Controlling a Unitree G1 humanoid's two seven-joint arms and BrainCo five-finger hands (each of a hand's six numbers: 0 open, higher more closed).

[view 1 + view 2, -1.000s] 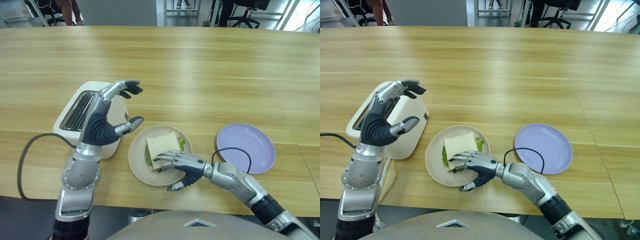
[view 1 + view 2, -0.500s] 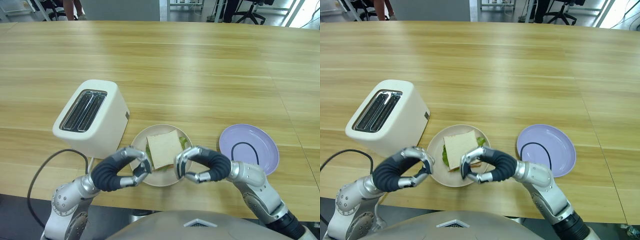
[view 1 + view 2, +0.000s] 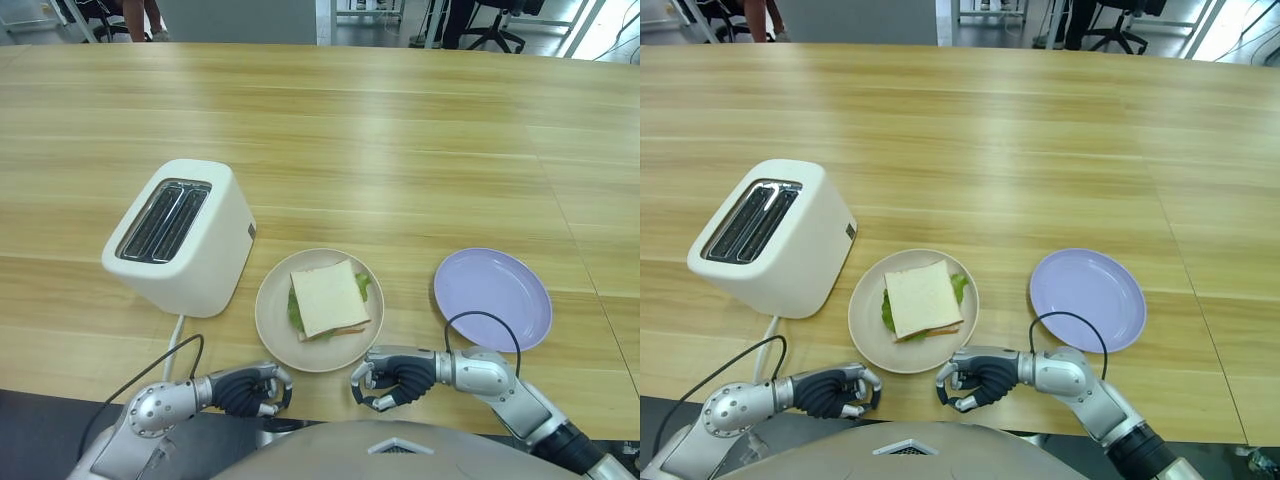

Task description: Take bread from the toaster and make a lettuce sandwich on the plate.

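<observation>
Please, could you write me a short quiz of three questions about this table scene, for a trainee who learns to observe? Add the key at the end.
1. True or false: the left hand grasps the sandwich.
2. On which side of the beige plate does the toaster stand? A) the robot's left B) the robot's right C) on top of it
3. Which green food peeks out of the sandwich?

Key: 1 false, its fingers are curled and hold nothing; 2 A; 3 lettuce.
</observation>
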